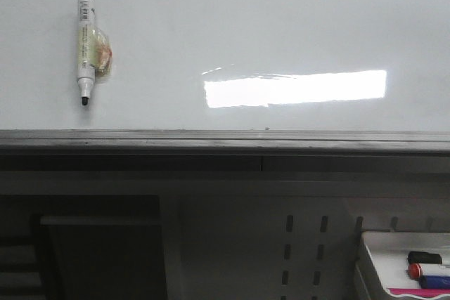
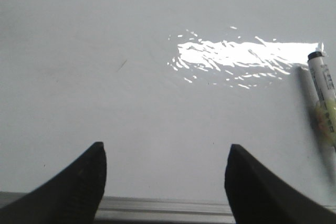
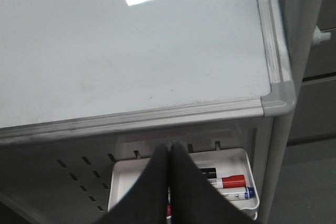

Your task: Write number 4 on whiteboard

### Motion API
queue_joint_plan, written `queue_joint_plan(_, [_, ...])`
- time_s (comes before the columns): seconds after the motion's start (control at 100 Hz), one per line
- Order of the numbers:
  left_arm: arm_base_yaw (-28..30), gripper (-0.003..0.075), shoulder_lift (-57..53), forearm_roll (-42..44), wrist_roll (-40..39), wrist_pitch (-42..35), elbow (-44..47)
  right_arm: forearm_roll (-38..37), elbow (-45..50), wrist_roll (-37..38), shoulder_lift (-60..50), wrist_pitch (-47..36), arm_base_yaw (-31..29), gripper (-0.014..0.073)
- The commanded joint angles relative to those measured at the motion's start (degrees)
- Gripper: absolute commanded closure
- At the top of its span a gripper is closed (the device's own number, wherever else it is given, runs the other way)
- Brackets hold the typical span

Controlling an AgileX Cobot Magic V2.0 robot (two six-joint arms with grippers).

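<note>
The whiteboard (image 1: 225,40) fills the upper front view, glossy white with a grey lower rail (image 1: 225,140). No number 4 shows on it. A white marker pen (image 1: 85,47) with a black tip sticks upright on the board at the upper left, tip down. In the left wrist view my left gripper (image 2: 165,169) is open and empty, facing the board (image 2: 131,77) just above the rail, with the pen (image 2: 324,95) off to one side. In the right wrist view my right gripper (image 3: 169,150) is shut with nothing between its jaws, over the marker tray, below the board (image 3: 131,51).
A small white tray (image 1: 383,261) of coloured markers hangs below the board at the lower right; it holds black, red and blue markers (image 3: 231,182). A grey perforated panel (image 1: 302,244) lies under the rail. A bright light reflection (image 1: 295,88) lies on the board.
</note>
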Motion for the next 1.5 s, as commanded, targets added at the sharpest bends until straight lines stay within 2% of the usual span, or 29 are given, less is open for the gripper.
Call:
queue_joint_plan(0.0, [-2.32, 0.0286, 3.94, 1.64, 0.03, -9.3, -2.05, 0.37, -2.06, -0.04, 1.16, -3.83, -0.34, 0.0658])
queue_joint_plan(0.24, [-16.29, 0.0297, 15.29, 1.96, -0.19, -13.71, -5.39, 0.37, -2.06, -0.04, 1.16, -4.16, -0.34, 0.0658])
queue_joint_plan(0.43, [-22.6, 0.03, 26.75, 0.27, -0.6, -14.12, -11.03, 0.37, -2.06, -0.04, 1.16, -4.26, -0.34, 0.0658])
queue_joint_plan(0.6, [-25.13, 0.03, 34.43, -5.04, -2.54, -14.24, -15.44, 0.37, -2.06, -0.04, 1.16, -4.26, -0.34, 0.0658])
queue_joint_plan(0.8, [-28.46, 0.03, 39.35, -5.26, -3.68, -14.02, -19.41, 0.37, -2.06, -0.04, 1.16, -4.26, -0.34, 0.0658])
queue_joint_plan(1.23, [-28.76, 0.0303, 48.12, -11.04, -3.57, -12.27, -22.39, 0.37, -2.06, -0.04, 1.16, -4.26, -0.34, 0.0658])
queue_joint_plan(1.32, [-28.76, 0.0369, 49.64, -11.04, -3.48, -12.27, -22.39, 0.37, -2.06, -0.04, 1.16, -4.42, -0.34, 0.0658])
queue_joint_plan(1.39, [-28.76, 0.0496, 50.28, -11.04, -3.48, -12.37, -22.39, 0.37, -2.06, -0.04, 1.16, -4.93, -0.23, 0.0658])
queue_joint_plan(1.49, [-28.76, 0.0729, 50.38, -11.04, -3.48, -12.37, -22.39, 0.37, -2.06, -0.04, 1.16, -5.33, 1.26, 0.0658])
